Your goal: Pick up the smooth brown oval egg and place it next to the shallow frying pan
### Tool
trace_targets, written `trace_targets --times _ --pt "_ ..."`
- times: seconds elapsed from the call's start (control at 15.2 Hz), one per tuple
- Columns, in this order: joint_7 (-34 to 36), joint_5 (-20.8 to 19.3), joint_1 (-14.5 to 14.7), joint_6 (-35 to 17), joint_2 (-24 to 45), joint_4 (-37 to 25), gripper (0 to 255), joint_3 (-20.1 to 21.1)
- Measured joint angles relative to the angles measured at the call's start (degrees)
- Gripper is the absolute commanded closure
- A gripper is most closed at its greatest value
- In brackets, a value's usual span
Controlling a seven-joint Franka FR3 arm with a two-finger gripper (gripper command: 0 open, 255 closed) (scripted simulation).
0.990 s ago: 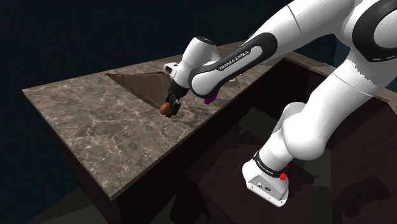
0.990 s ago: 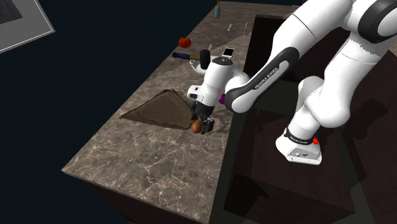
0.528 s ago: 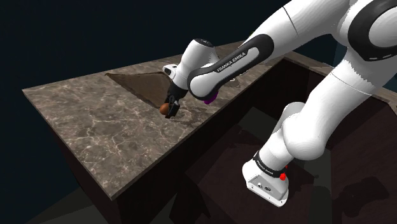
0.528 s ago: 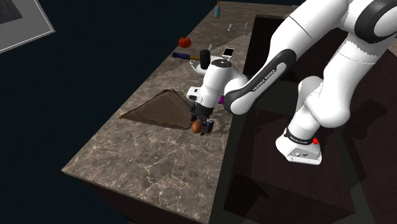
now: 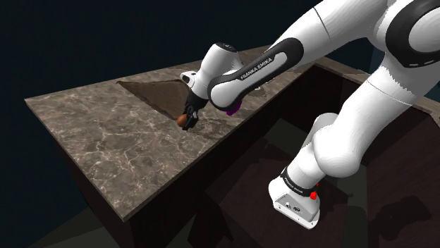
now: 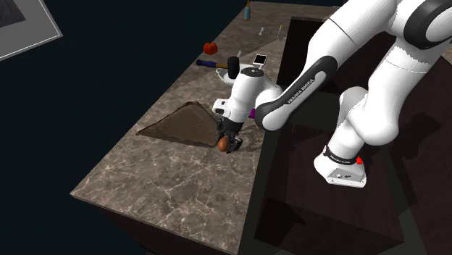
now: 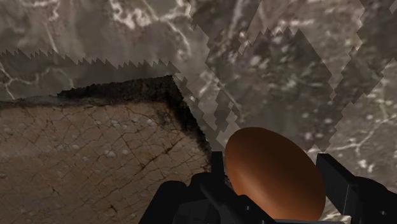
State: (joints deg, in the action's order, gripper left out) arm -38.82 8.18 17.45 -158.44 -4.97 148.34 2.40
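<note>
Brown egg (image 5: 182, 121) is sitting between the black jaws in the shoulder view, on the marble desk (image 5: 99, 141), at the near corner of a dark brown slab (image 5: 159, 91). In the second exterior view, the egg is resting on the desk by the slab's right corner. In the wrist view, the jaws are clamping the egg from both sides.

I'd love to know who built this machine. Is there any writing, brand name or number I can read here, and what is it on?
"FRANKA EMIKA": white letters on the dark band of the arm.
White lettering on the black ring at the base: too small to read.
No writing on the egg or the counter.
</note>
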Motion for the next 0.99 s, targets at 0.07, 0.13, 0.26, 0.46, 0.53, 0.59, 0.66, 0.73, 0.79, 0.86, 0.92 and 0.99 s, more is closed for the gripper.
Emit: trace_targets --times 0.07,0.13,0.26,0.46,0.53,0.59,0.66,0.73,0.79,0.86,0.92,0.99 --pt "0.00 0.00 0.00 0.00 0.00 0.00 255 0.00" --pt "-0.01 0.00 0.00 0.00 0.00 0.00 255 0.00" --pt "0.06 -0.06 -0.02 0.30 -0.28 -0.01 255 0.00" --pt "0.61 -0.57 -0.12 2.64 -1.96 -0.68 255 0.06" --pt "0.79 -0.72 -0.15 3.39 -2.52 -0.88 255 0.10" --pt "0.90 -0.85 -0.20 4.23 -3.20 -1.04 255 0.08" --pt "1.10 -1.06 -0.27 5.32 -3.78 -1.57 255 0.10" --pt "1.22 -1.20 -0.33 6.35 -4.66 -1.71 255 0.09" --pt "1.29 -1.28 -0.37 7.13 -5.37 -1.79 255 0.08" --pt "1.43 -1.39 -0.40 7.92 -5.72 -2.23 255 0.10" --pt "1.46 -1.49 -0.47 8.89 -6.32 -2.58 255 0.05" --pt "1.58 -1.59 -0.50 9.63 -6.81 -2.84 255 0.07"
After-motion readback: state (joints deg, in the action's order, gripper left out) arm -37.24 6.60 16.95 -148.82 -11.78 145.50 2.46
